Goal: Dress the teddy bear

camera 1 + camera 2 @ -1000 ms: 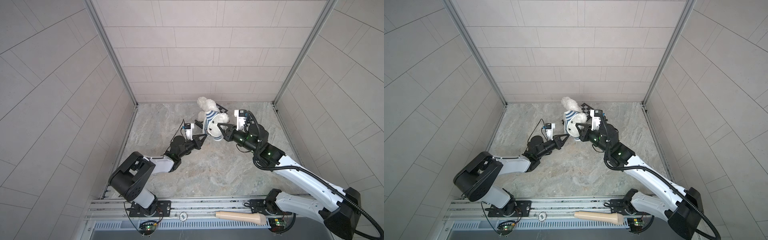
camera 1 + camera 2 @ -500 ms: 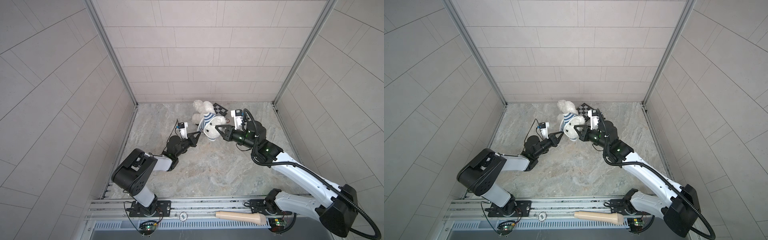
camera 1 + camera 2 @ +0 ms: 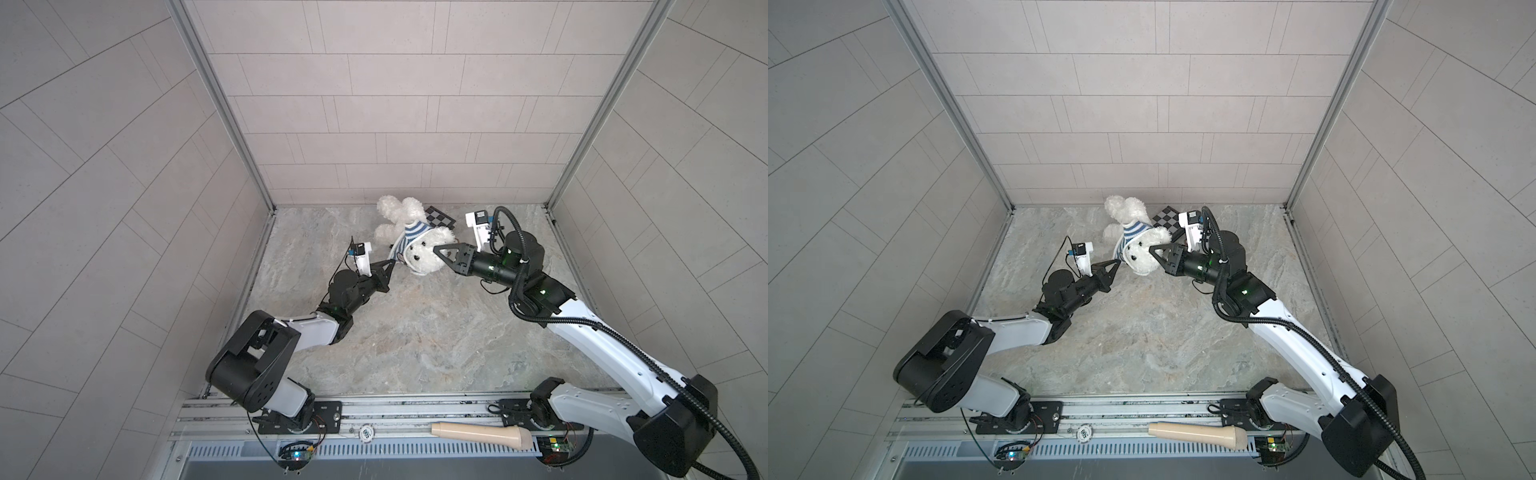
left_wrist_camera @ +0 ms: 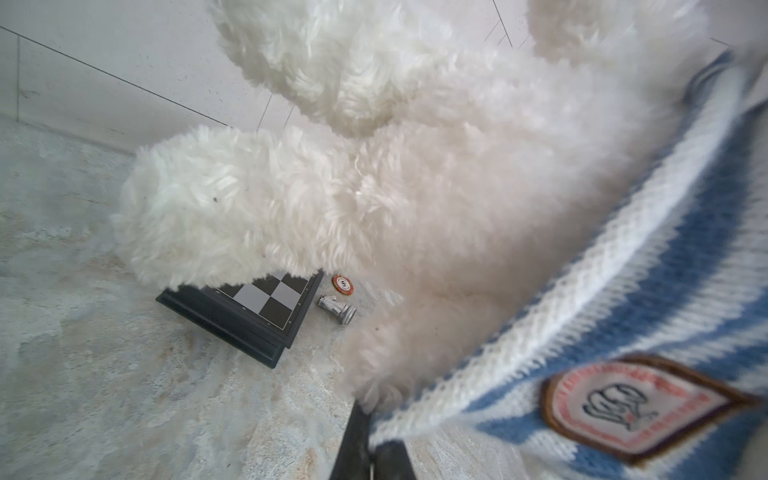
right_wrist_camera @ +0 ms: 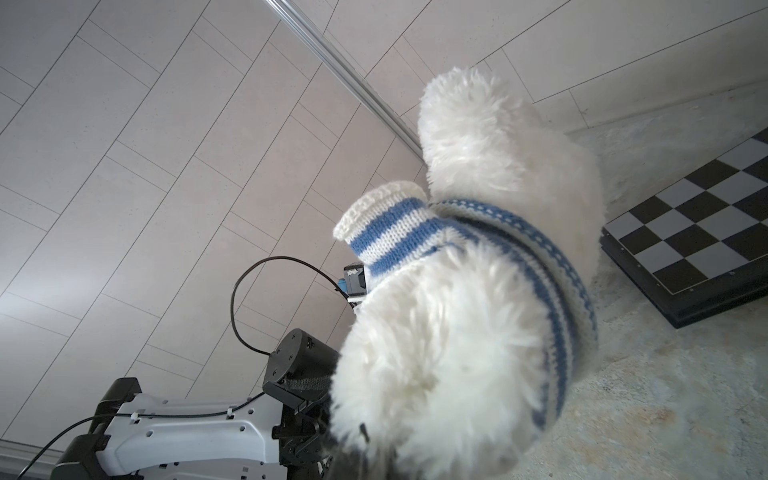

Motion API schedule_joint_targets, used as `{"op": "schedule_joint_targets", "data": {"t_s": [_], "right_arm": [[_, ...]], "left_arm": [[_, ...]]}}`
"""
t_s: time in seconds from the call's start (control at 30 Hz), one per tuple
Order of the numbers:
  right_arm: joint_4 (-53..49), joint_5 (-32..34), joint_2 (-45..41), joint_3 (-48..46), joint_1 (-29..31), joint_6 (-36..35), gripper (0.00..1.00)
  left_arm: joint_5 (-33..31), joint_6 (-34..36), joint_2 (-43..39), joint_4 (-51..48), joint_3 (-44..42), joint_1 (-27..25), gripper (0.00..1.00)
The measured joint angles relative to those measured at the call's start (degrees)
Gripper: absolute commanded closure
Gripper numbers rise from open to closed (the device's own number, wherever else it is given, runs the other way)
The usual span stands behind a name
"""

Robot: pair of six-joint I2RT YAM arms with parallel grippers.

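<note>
My bear (image 3: 428,257), fluffy and white, is near the back wall, face up, head toward me, legs toward the wall. Its blue-and-white striped shirt (image 3: 409,235) is bunched around the neck.

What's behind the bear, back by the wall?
A chessboard, partly covered by the teddy bear, with a red chip and a toppled grey chess piece beside it; anything under the bear itself is hidden.

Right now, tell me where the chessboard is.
In both top views the chessboard lies at the back of the table, right of centre, near the rear wall, beside the teddy bear.
</note>
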Motion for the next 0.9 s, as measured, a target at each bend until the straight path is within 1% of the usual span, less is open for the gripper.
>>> {"op": "schedule_joint_targets", "data": {"t_s": [0.13,0.3,0.43,0.53,0.7,0.73,0.77,0.8,0.87,0.9], "right_arm": [[-0.57,-2.08,0.00,0.76,-0.31,0.02,1.00],[-2.56,-5.27,-1.46,3.19,-1.42,-0.44,1.00],[-5.64,-6.64,-3.15,3.91,-2.64,-2.10,1.00],[-6.67,-7.15,-3.23,3.85,-2.93,-3.54,1.00],[-8.94,-8.04,-3.23,3.72,-2.97,-7.34,1.00],[-9.42,-8.17,-3.21,3.72,-2.95,-8.35,1.00],[-9.90,-8.31,-3.21,3.72,-2.97,-9.70,1.00],[-10.27,-8.37,-3.21,3.72,-2.97,-11.08,1.00],[-10.82,-8.48,-3.17,3.72,-2.97,-13.62,1.00],[-11.13,-8.59,-3.13,3.69,-3.02,-15.13,1.00]], "left_arm": [[-0.74,0.96,-0.83,-0.96,-0.33,0.00,1.00],[-4.92,1.64,-0.98,-5.73,-0.44,1.05,1.00],[-5.77,1.73,-2.03,-6.38,-0.46,1.03,1.00],[-5.09,1.90,-2.27,-5.79,-1.07,1.09,1.00],[-0.39,1.49,-3.28,-4.07,-4.26,0.85,1.00],[0.68,1.38,-3.74,-3.80,-4.81,0.66,0.95],[1.99,1.20,-4.48,-3.74,-5.51,0.24,0.86],[2.99,1.29,-5.27,-3.80,-6.08,-0.09,0.75],[4.92,1.01,-7.39,-4.35,-7.32,-1.33,0.57],[5.51,1.09,-8.94,-5.11,-7.96,-1.97,0.53]]}}
